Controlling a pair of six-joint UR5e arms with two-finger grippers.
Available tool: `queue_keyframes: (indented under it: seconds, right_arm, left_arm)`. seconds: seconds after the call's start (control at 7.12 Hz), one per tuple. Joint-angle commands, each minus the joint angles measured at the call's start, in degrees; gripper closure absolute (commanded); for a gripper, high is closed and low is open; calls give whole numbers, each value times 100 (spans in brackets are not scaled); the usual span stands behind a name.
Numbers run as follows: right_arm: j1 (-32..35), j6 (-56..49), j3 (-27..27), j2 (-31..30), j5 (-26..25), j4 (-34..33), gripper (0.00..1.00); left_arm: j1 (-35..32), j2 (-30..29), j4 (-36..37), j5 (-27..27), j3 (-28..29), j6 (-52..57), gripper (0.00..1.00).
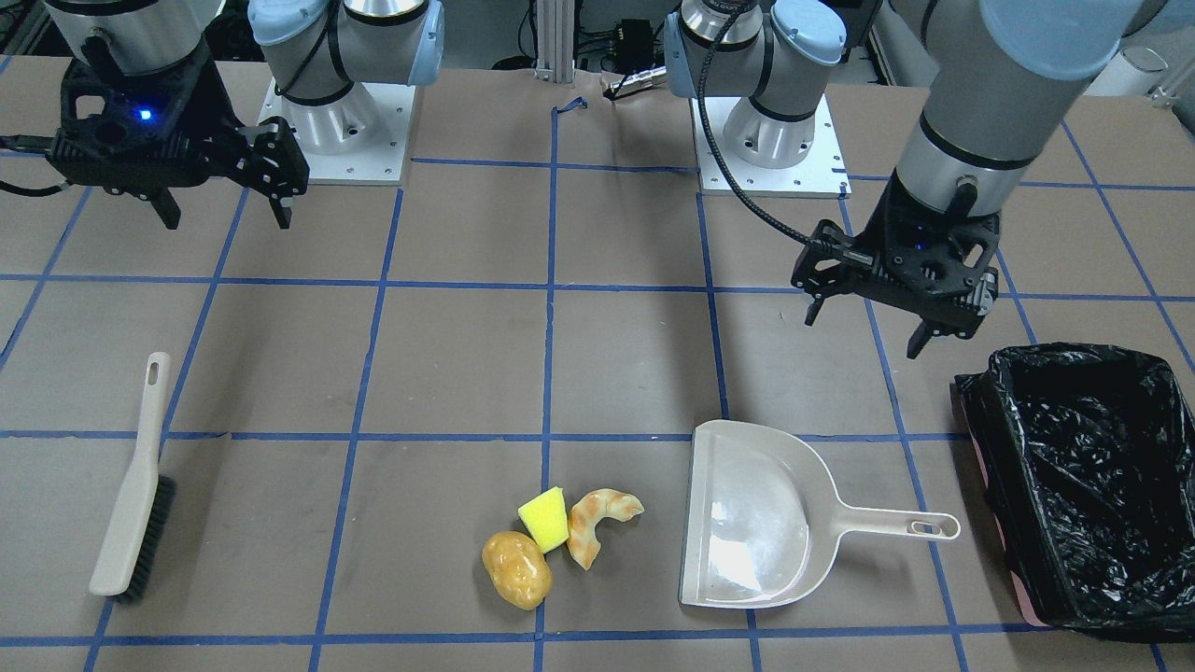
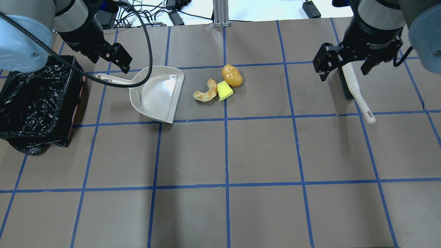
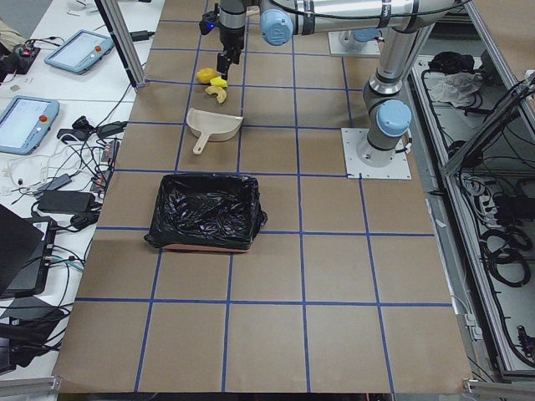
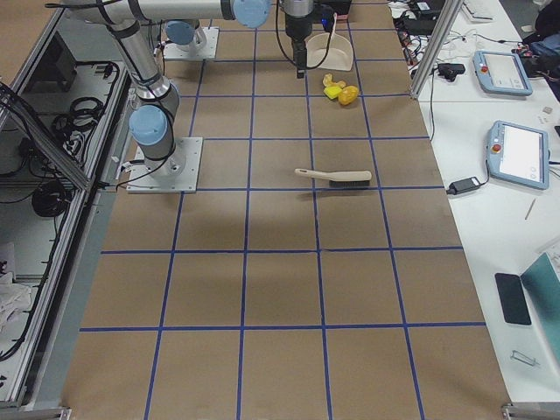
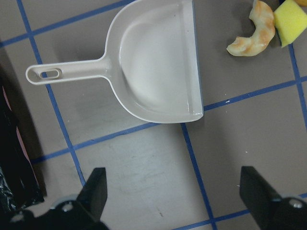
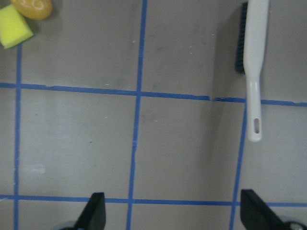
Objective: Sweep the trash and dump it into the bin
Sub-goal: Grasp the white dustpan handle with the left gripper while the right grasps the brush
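The trash lies together on the table: a golden-brown potato (image 1: 516,569), a yellow-green sponge wedge (image 1: 545,519) and an orange-white shrimp (image 1: 597,523). It also shows in the overhead view as potato (image 2: 232,75), sponge (image 2: 224,90) and shrimp (image 2: 205,93). The bin (image 1: 1027,523) with its black bag stands at the table's end on my left side. My left gripper (image 1: 864,334) is open and empty, hovering high over the table, on my side of the beige dustpan. My right gripper (image 1: 228,222) is open and empty, hovering near the brush (image 1: 131,495).
The dustpan (image 5: 153,72) lies flat with its mouth toward the trash and its handle toward the bin (image 2: 34,100). The brush (image 6: 254,62) lies on its side, bristles away from the robot. Blue tape lines grid the brown table. The arm bases stand at the robot side.
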Motion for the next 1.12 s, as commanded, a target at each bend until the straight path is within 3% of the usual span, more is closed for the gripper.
queue_keyframes:
  seconds: [0.0,0.28,0.7,0.84,0.98]
  right_arm:
    - [-798,-40,214,195,-337,-262,2]
    - [-1267,-844,731,415,-381,-851,1]
    - [-1943,-1435,1050,836,180,-1275,2]
    - [-2041,-1734,1059,1116,173,-1310,2]
    - [-2051,-2076,1059,1363,112,-1606,2]
  left_arm:
    - [756,-171,109,-58,-98,2366,0]
    - [812,-609,388,-32,24,4537,0]
    - [803,-1408,733,353,156,5381,0]
    - [760,-1568,1186,311,252,6271,0]
    - [768,-1682,1321,267,262,6454,0]
